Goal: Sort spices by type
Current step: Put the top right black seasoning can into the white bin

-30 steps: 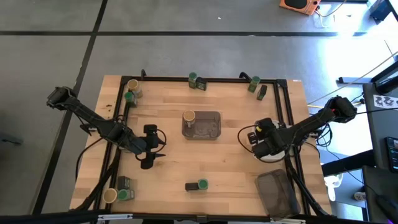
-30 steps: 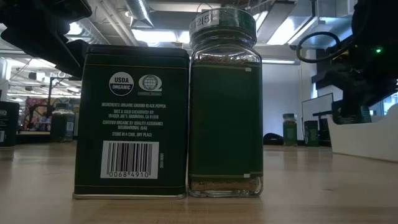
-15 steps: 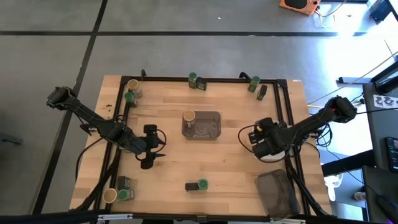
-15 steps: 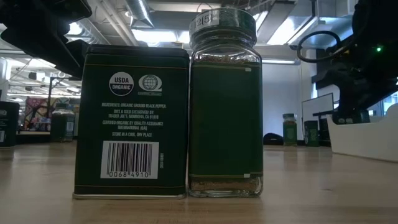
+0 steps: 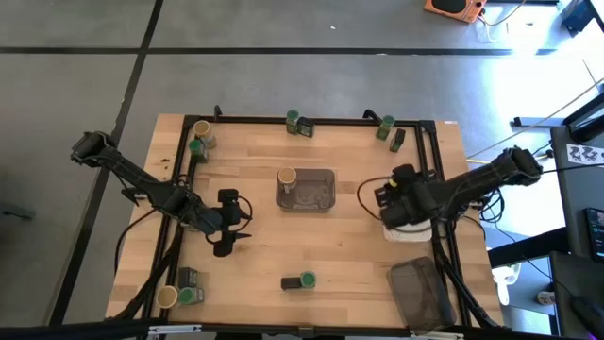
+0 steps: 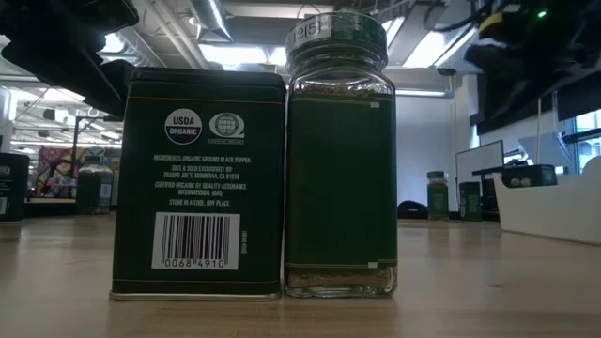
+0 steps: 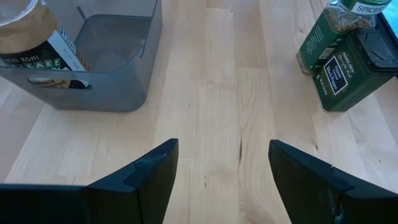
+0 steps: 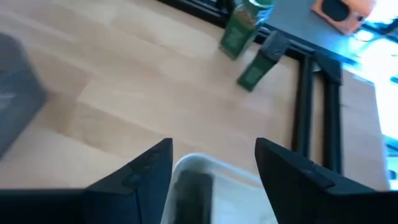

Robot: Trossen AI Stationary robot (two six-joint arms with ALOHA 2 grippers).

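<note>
The right hand (image 8: 211,165) is spread open and empty above the small white tray (image 8: 199,163), holding a dark tin (image 8: 193,186); it should be lifted straight up

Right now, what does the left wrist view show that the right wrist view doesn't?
Only left wrist: the grey tray holding a tan-lid jar, a green jar touching a dark tin, and the left gripper, open over bare wood.

Only right wrist: the white tray with a dark tin inside, a jar and tin by the black frame, and the right gripper, open.

Both: the wooden table, and part of the grey tray.
</note>
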